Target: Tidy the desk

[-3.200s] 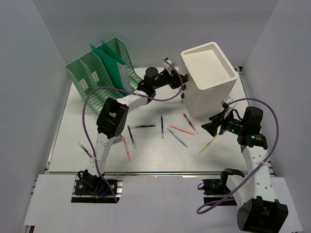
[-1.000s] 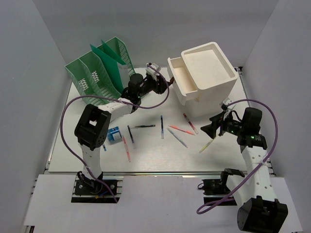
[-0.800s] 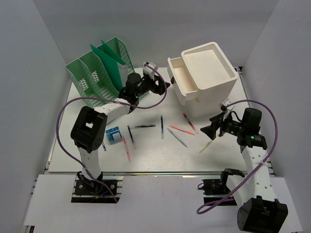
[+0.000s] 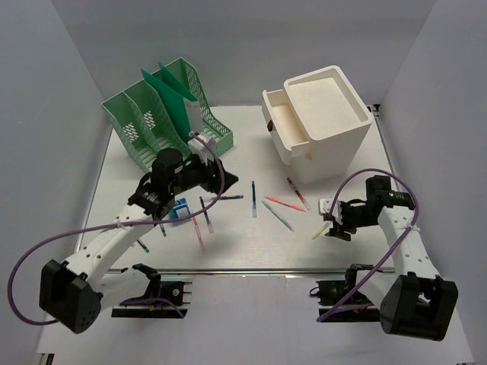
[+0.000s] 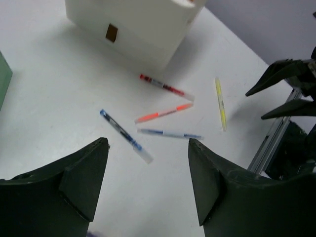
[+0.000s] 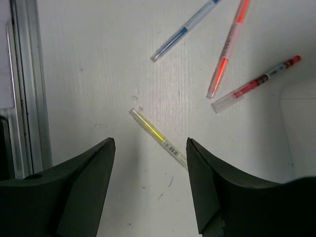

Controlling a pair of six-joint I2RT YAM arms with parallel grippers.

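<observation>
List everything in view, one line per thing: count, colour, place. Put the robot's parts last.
desk: one, white, under everything.
file organizer: one, green, back left.
drawer box: one, white, back right, one drawer pulled out.
pens: at least eight; dark blue, red, orange, yellow, pink; scattered mid-desk.
small box: one, blue, left of centre, partly under the left arm.
left gripper: one, black, open, over the left pens.
right gripper: one, black, open, above the yellow pen.

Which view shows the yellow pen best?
Right wrist: the yellow pen lies partly behind a finger, but close and sharp, its printed label visible. Left wrist shows the pen whole but small and far off. Top external shows the pen only as a thin yellow sliver.
</observation>
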